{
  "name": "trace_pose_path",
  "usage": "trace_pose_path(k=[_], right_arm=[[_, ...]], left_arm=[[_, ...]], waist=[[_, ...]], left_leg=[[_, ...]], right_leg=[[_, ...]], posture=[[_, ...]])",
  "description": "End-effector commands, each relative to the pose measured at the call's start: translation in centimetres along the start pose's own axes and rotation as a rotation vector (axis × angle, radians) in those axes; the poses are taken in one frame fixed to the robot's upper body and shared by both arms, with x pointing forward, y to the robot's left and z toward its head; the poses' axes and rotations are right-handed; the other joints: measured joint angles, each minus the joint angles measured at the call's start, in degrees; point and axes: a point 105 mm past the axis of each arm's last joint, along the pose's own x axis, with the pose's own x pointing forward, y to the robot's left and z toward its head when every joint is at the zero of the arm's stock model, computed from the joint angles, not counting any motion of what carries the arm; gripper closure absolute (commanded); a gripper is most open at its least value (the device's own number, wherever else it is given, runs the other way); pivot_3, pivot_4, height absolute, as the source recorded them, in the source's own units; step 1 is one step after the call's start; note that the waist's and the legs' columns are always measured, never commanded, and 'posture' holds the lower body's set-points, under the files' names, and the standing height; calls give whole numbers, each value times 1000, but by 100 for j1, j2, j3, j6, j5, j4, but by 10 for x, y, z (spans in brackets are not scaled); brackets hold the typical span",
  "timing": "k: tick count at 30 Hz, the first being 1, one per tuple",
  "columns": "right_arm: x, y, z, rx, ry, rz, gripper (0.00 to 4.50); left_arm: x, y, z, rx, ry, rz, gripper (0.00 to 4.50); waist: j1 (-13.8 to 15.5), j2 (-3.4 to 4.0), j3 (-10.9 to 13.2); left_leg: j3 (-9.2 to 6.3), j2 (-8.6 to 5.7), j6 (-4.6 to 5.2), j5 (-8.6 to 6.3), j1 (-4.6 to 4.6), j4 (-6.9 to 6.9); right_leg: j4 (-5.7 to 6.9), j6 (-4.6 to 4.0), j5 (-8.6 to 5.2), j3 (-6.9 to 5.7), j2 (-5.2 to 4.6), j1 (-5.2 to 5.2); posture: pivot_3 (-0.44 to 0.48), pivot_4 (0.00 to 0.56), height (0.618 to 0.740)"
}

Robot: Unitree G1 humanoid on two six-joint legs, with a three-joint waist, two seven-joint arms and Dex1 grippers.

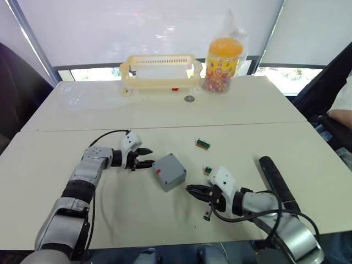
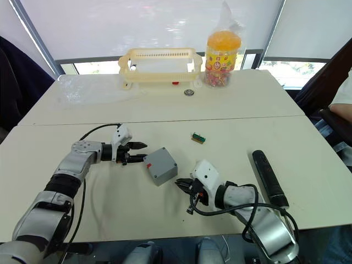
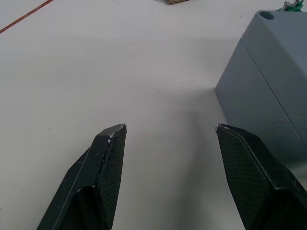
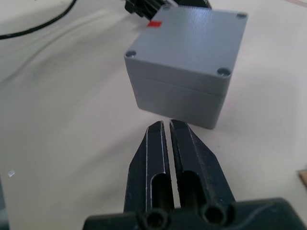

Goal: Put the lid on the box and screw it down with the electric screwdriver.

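The grey box [image 1: 169,171] stands in the middle of the near table, red mark [image 4: 154,23] on one side. The lid [image 4: 192,40] lies flat on top of it, with a seam running round and round holes in its corners. My left gripper [image 1: 152,156] is open just left of the box, one finger [image 3: 249,158] close to its wall [image 3: 268,86] without touching. My right gripper [image 1: 188,189] is shut and empty, a short way in front of the box, pointing at it. The electric screwdriver [image 1: 278,181] lies on the table to the right, beside my right forearm.
Two small green-brown blocks [image 1: 203,144] [image 1: 208,170] lie right of the box. A cream slotted basket [image 1: 159,71], a candy jar in a bag [image 1: 223,60] and a small round metal piece [image 1: 190,98] are on the far table. A person's arm [image 1: 341,113] shows at the right edge.
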Motion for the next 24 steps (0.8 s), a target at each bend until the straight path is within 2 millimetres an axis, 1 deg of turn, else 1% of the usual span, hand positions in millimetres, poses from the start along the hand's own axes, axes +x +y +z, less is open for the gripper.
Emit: trace_pose_path(k=[1,6,9,11,15,19,21,24], right_arm=[[8,-3,2,-23,1,4,4358],[17,-13,3,-36,5,-18,4358],[20,-15,2,-45,7,-22,4358],[19,-16,2,-46,8,-27,4358],[16,-16,-2,-48,18,-22,4358],[13,-18,-4,-50,23,-25,4358],[12,-19,-4,-47,22,-24,4358],[12,-19,-4,-48,24,-22,4358]], left_arm=[[-3,-9,5,50,5,-33,1462],[-8,-21,4,30,6,-65,1462],[-11,-30,2,19,9,-86,1462],[-12,-35,1,15,12,-97,1462],[-12,-56,2,0,8,-155,1462],[-11,-72,1,-20,7,-187,1462],[-10,-78,0,-23,12,-197,1462],[-10,-82,-1,-33,12,-200,1462]], waist=[[2,0,0],[4,0,0],[1,4,0],[0,4,0],[1,4,0],[4,4,1],[2,4,1],[3,5,1]], left_leg=[[0,0,0,0,0,0],[-1,0,0,0,1,0],[-1,1,0,0,1,0],[-2,1,0,0,0,-1],[-2,2,-1,0,0,-1],[-2,6,-1,-1,-1,-1],[-2,8,-1,-1,-2,-1],[-1,17,-1,-1,-2,-2]], right_leg=[[0,0,0,0,0,0],[0,0,0,0,0,0],[0,0,0,0,0,-1],[-1,0,0,-1,1,-2],[-1,0,0,0,0,-2],[-3,0,0,0,0,-2],[-3,0,0,0,0,-2],[-4,-1,0,0,0,-2]], posture=[[0,150,740],[0,150,740],[0,150,740],[0,150,740],[0,150,740],[0,150,740],[0,150,740],[0,150,740]])
